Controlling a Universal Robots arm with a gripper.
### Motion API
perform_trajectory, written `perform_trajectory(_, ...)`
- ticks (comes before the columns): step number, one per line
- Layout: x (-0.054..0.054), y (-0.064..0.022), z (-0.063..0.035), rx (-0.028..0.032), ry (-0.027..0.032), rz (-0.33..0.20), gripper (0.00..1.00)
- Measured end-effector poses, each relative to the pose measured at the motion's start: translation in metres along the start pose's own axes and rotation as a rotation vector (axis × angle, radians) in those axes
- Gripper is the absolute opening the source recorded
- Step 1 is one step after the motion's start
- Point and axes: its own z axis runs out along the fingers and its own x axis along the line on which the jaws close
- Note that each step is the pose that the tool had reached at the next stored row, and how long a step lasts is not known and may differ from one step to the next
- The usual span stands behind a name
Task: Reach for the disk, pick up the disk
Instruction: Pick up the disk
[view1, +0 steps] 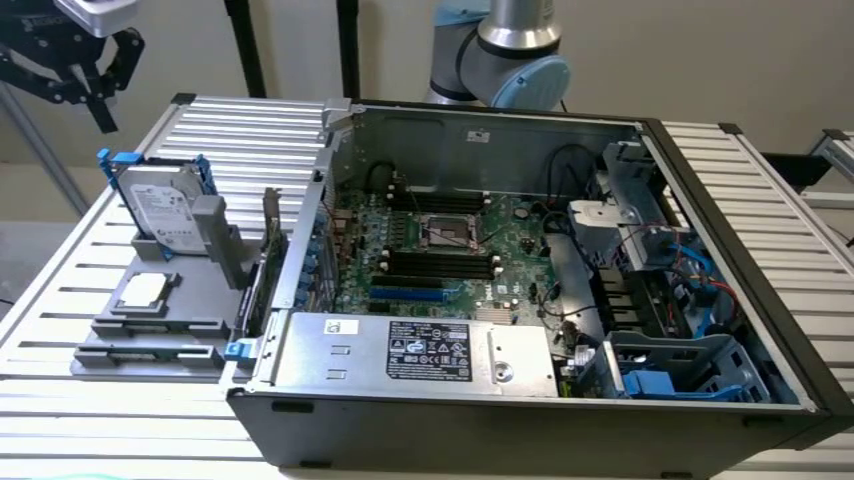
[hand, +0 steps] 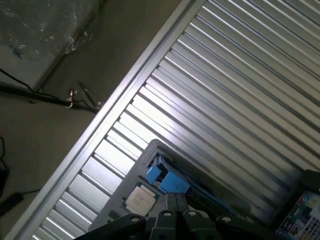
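Note:
The disk (view1: 167, 208), a silver-grey drive with a white label and a blue bracket, stands upright in a grey holder (view1: 160, 330) on the slatted table, at the exterior view's left. My black gripper (view1: 96, 95) hangs high above and behind it, beyond the table's far left corner, well apart from the disk. In the wrist view the disk (hand: 169, 181) appears edge-on by its blue bracket, some way past my gripper (hand: 175, 212), whose fingers are shut with nothing between them.
A small square processor chip (view1: 144, 290) lies on the grey holder in front of the disk. The open computer case (view1: 534, 420) fills the table's middle and right, with a labelled metal box (view1: 420, 350) inside. Bare slats (hand: 240, 100) surround the holder.

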Motion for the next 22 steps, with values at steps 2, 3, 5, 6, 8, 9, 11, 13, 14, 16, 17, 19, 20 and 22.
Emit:
perform_trajectory(2,0.0,0.0,0.0,-0.0002,0.0013,-0.037,0.11)
perform_trajectory(3,0.0,0.0,0.0,-0.0003,0.0018,-0.055,0.11)
perform_trajectory(5,0.0,0.0,0.0,-0.0004,0.0029,-0.092,0.11)
perform_trajectory(6,0.0,0.0,0.0,-0.0005,0.0034,-0.11,0.11)
perform_trajectory(8,0.0,0.0,0.0001,-0.0007,0.0046,-0.146,0.11)
perform_trajectory(9,0.0,-0.0001,0.0001,-0.0008,0.0051,-0.164,0.11)
perform_trajectory(11,0.0,-0.0001,0.0001,-0.0009,0.0062,-0.201,0.11)
perform_trajectory(13,0.0,0.0,0.0002,-0.0011,0.0074,-0.237,0.11)
perform_trajectory(14,0.0,0.0,0.0002,-0.0012,0.008,-0.255,0.11)
perform_trajectory(16,0.0,0.0,0.0003,-0.0014,0.0091,-0.292,0.11)
perform_trajectory(17,0.0,0.0,0.0004,-0.0015,0.0097,-0.311,0.11)
perform_trajectory(19,0.0,-0.0001,0.0006,-0.0016,0.0108,-0.347,0.11)
perform_trajectory(20,0.0,0.0,0.0006,-0.0017,0.0114,-0.364,0.11)
perform_trajectory(22,0.0,0.0,0.0008,-0.0019,0.0125,-0.4,0.11)
